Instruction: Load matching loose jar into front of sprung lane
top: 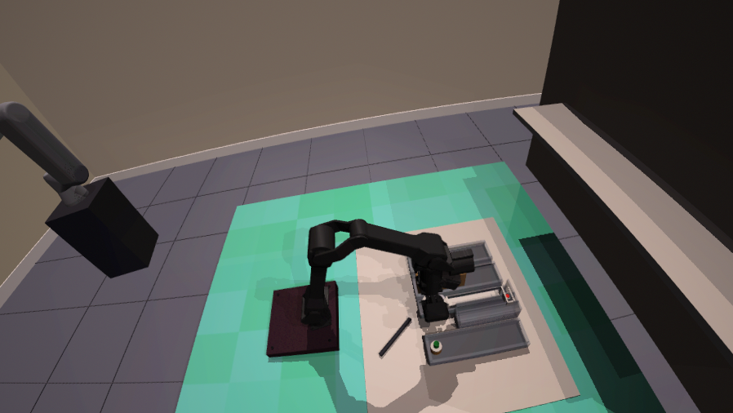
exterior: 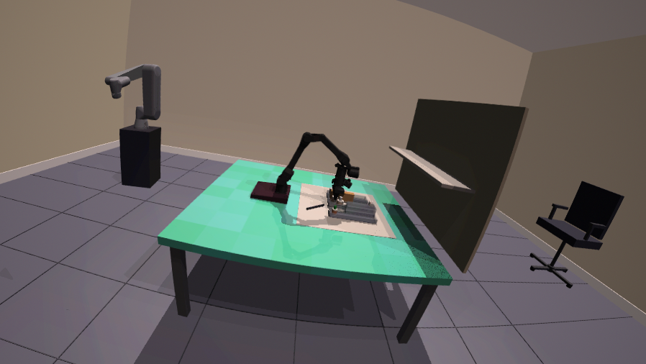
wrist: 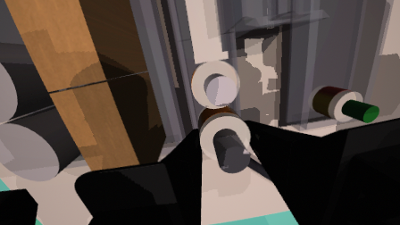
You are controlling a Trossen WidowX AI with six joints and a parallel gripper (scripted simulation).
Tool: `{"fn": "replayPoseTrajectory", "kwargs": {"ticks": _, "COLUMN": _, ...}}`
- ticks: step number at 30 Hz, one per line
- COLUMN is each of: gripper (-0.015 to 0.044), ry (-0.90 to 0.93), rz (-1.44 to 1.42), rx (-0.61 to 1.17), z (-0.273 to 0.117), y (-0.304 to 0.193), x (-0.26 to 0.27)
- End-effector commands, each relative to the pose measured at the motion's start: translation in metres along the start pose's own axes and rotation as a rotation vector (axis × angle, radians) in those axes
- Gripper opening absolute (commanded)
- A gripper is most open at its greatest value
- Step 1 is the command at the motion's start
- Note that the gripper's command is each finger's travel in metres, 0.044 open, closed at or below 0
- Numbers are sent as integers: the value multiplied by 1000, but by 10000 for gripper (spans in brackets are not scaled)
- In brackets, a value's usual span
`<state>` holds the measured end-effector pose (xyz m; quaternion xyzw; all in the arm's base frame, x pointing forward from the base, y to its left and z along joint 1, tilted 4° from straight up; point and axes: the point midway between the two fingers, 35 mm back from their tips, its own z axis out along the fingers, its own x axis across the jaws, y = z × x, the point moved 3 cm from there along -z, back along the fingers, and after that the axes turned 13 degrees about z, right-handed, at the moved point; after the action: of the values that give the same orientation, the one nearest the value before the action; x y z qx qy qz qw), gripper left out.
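Wrist view: claw (wrist: 225, 149) hides held jar's (wrist: 224, 143) base.

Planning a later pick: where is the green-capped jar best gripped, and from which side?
Around its round body just under the cap, coming from above: the green-capped jar stands upright at the front of its lane, whose walls probably block a sideways approach.

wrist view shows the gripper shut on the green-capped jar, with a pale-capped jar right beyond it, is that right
Not quite. In the wrist view the gripper is shut on a dark grey-capped jar; the pale-capped jar does sit right beyond it. The green-capped jar lies apart, off to the right, untouched.
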<state>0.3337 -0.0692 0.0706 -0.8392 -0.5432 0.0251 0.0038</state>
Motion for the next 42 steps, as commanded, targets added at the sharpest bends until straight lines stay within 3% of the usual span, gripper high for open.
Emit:
{"fn": "replayPoseTrajectory", "kwargs": {"ticks": 1, "gripper": 0, "ry": 0, "rz": -5, "rx": -22, "z": 2, "y": 4, "x": 0}}
{"fn": "replayPoseTrajectory", "kwargs": {"ticks": 42, "gripper": 0, "ry": 0, "rz": -5, "rx": -21, "z": 16, "y": 2, "x": 0}}
